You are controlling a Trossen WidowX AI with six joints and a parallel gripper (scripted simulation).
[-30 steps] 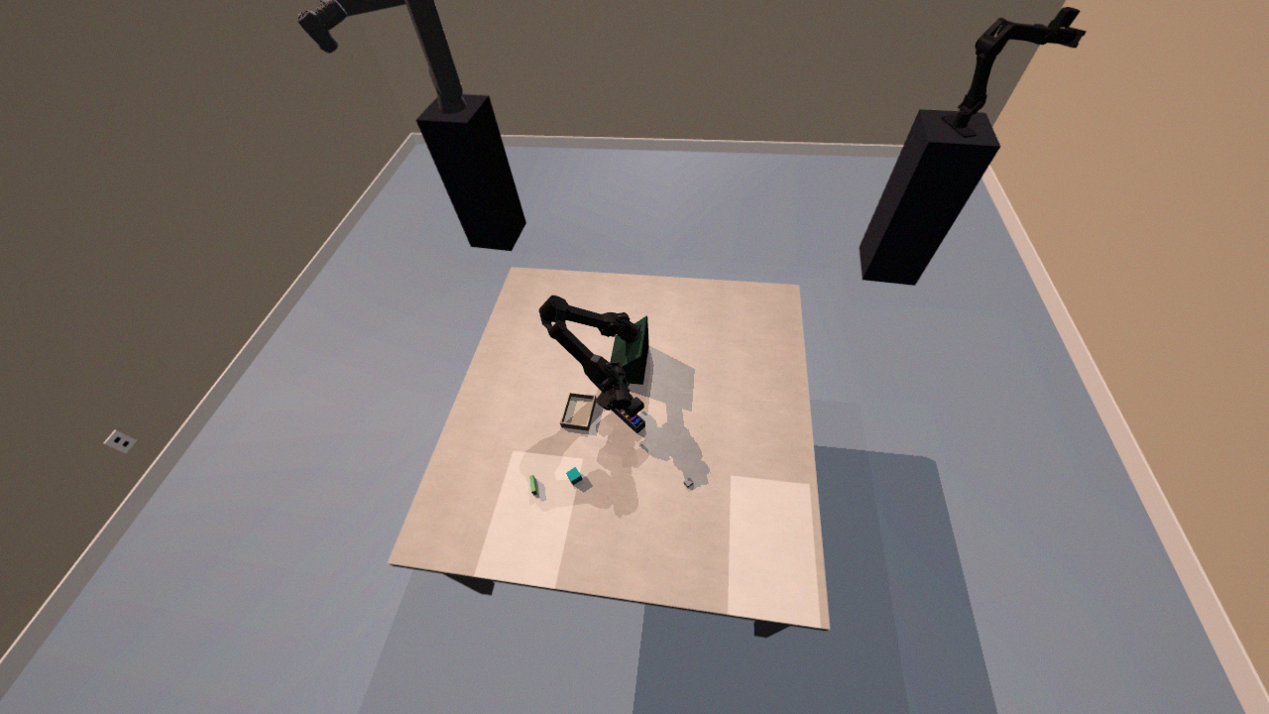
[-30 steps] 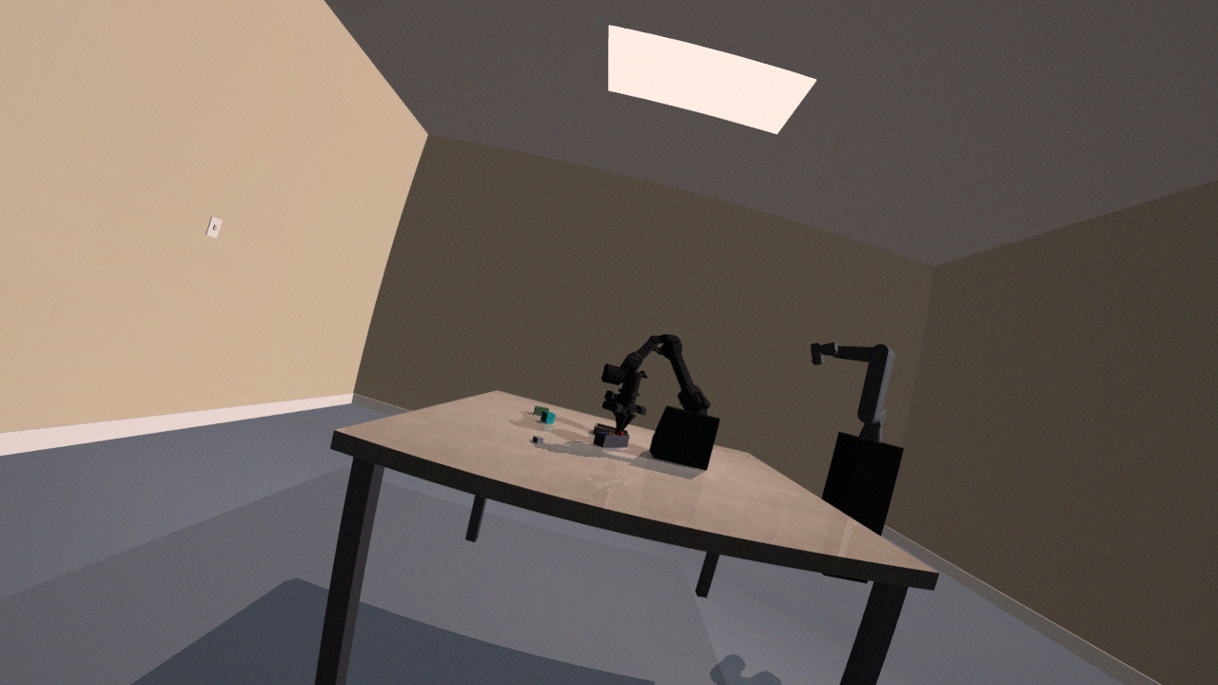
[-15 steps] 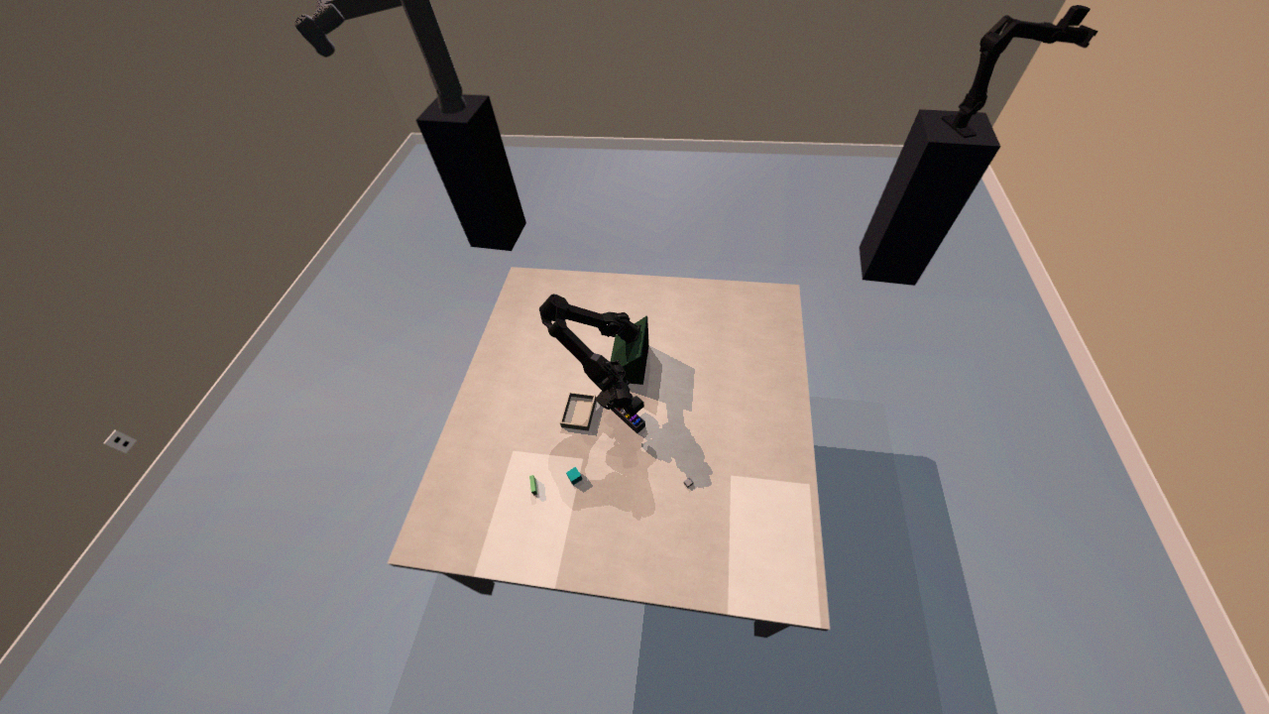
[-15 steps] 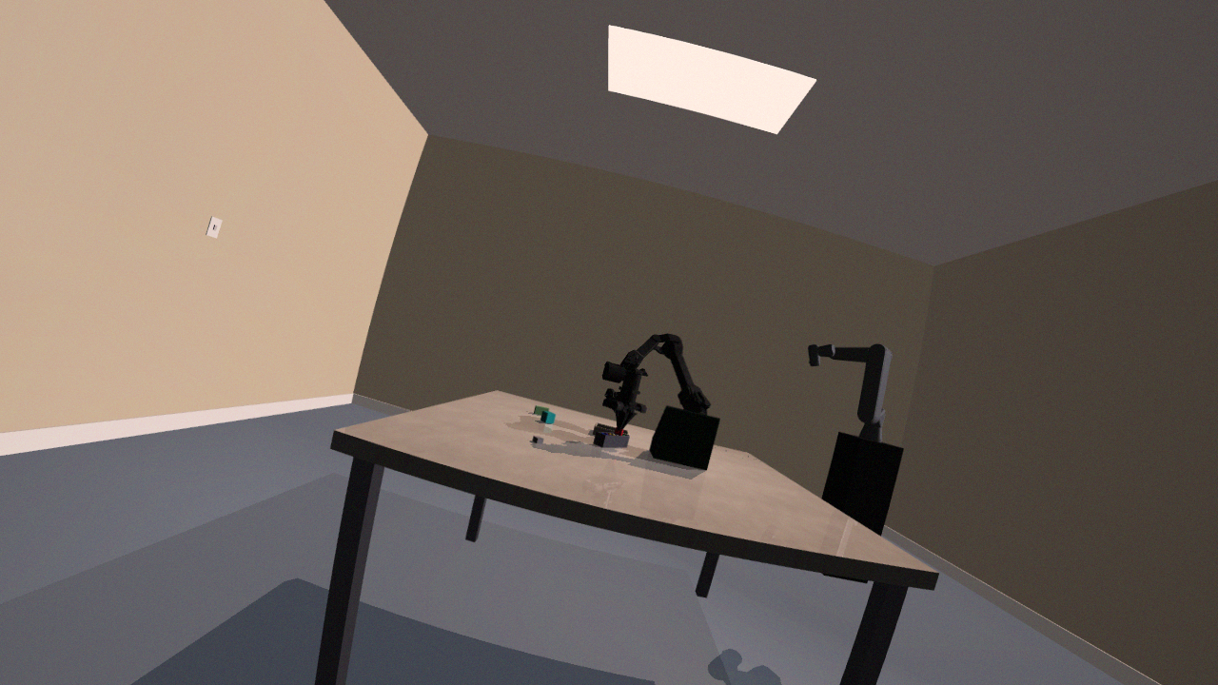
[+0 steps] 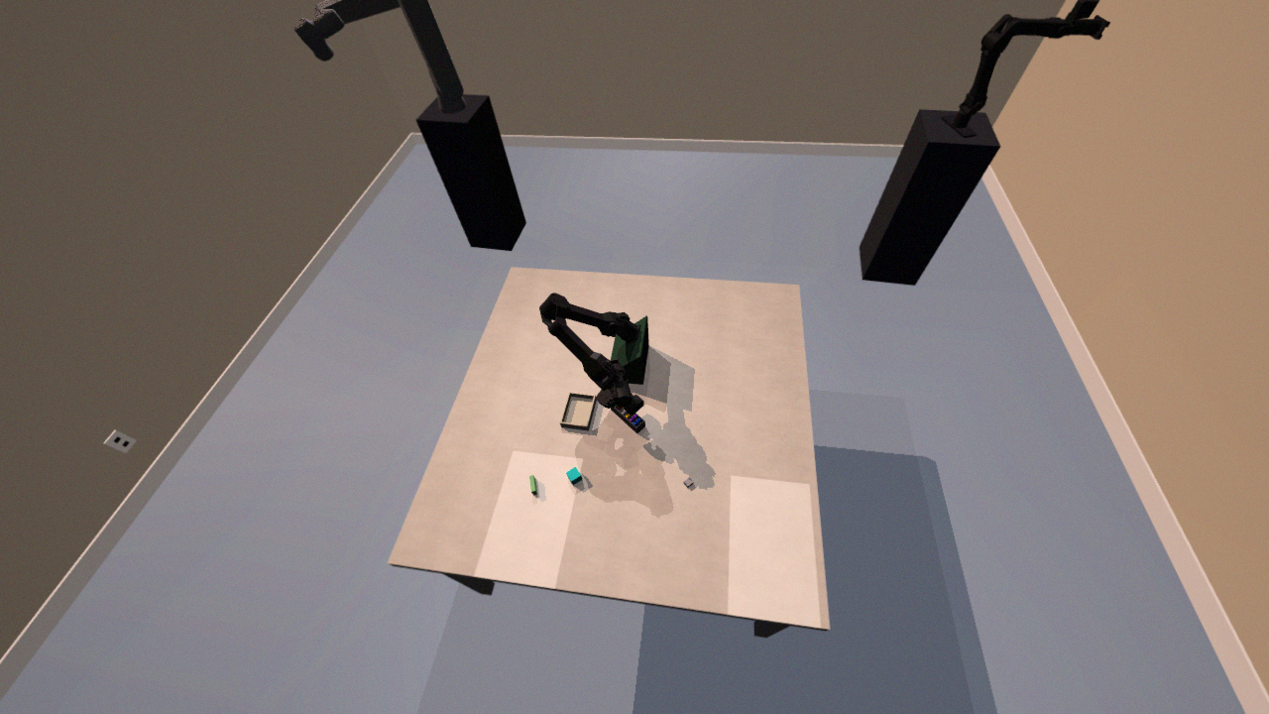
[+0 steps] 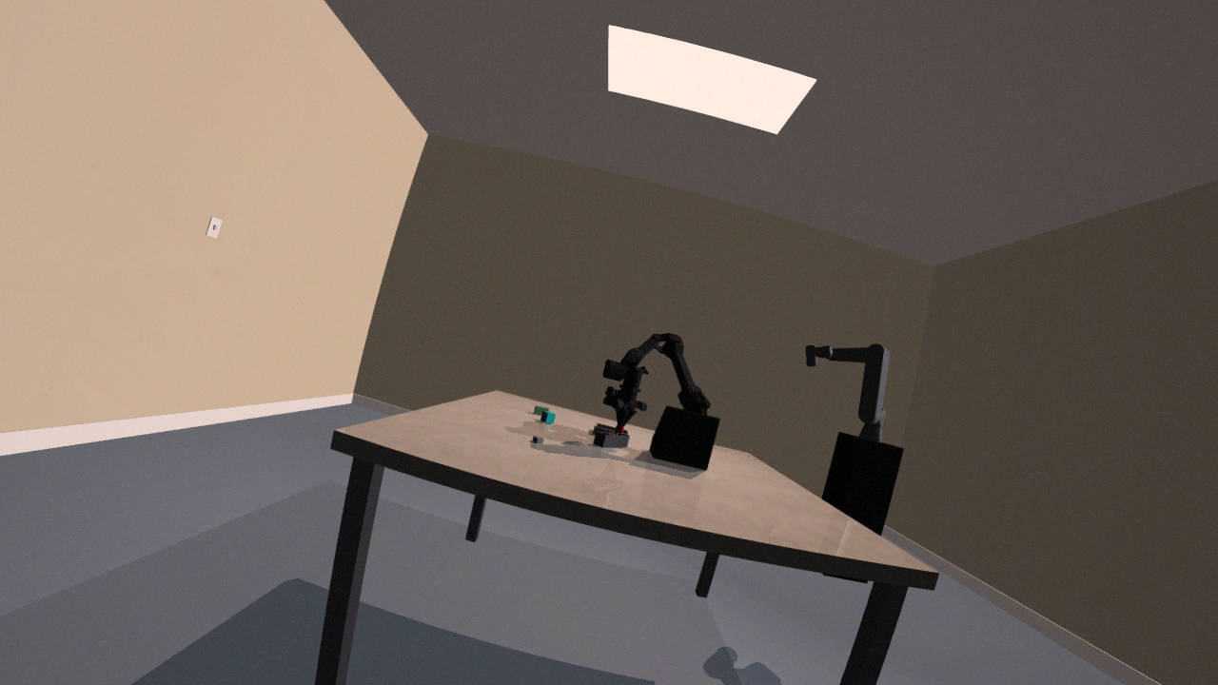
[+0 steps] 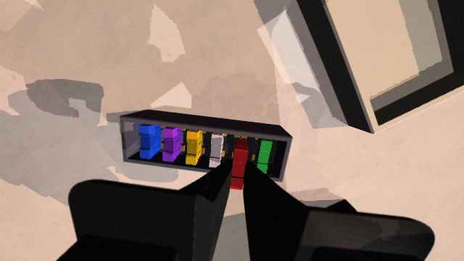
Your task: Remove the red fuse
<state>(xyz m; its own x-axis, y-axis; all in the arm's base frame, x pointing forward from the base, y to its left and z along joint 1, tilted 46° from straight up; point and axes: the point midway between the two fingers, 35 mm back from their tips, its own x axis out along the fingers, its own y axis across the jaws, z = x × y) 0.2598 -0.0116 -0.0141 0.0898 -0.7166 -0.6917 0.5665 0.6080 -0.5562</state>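
The gripper [image 7: 237,177] is pinched on the red fuse [image 7: 239,163], one black finger [image 7: 214,183] on each side of it. In the wrist view the red fuse stands taller than its neighbours, its upper end reaching past the near wall of the fuse block [image 7: 206,121], with its lower end over its slot between the white fuse [image 7: 216,151] and the green fuse [image 7: 264,156]; whether the lower end is free of the slot cannot be told. Further along the row from the white one sit the yellow fuse [image 7: 193,146], the purple fuse [image 7: 171,143] and the blue fuse [image 7: 149,141], all seated low inside the dark block. The fingers close in from the near side of the block and, as far as the wrist view shows, hang above its rim; their tips lie close to the white and green fuses, and contact cannot be judged.

The tray [image 7: 357,61], a dark-walled box with a pale floor, lies just beside the fuse block on the green-fuse end, apart from it. In the top view the tray [image 5: 579,411] sits next to the arm's wrist, with the block [image 5: 632,420] under the gripper.

On the table [image 5: 753,355], further from the block than the tray, lie a small green piece [image 5: 532,484], a teal cube [image 5: 575,476] and a tiny grey cube [image 5: 688,483], well apart from one another. The arm's dark base [image 6: 685,436] stands on the table behind the block.
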